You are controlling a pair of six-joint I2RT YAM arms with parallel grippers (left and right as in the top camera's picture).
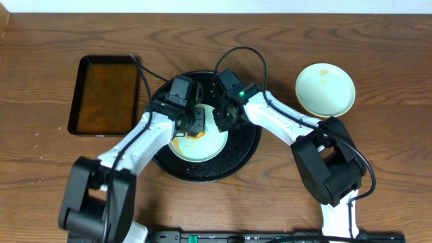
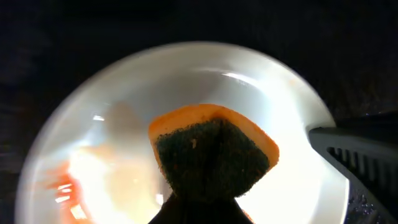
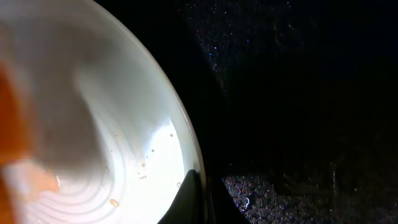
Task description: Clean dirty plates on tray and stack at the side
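The left end effector (image 1: pixel 194 122) clamps a sponge (image 2: pixel 214 155). I cannot tell whether the right end effector (image 1: pixel 221 118) grips the plate (image 2: pixel 186 74), so scrubbing may skid it.

We seem to be in a robot lab: a wooden table (image 1: pixel 40 189) with two arms (image 1: pixel 283 120) mounted at the frame's bottom edge.

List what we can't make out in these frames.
- Overhead: the left gripper and right gripper cover the far part of the plate on the tray, so that surface is hidden.
- Left wrist: the smear beside the sponge is too blurred to gauge.
- Right wrist: both fingers show at the bottom edge, and whether they clamp the plate rim is unclear.
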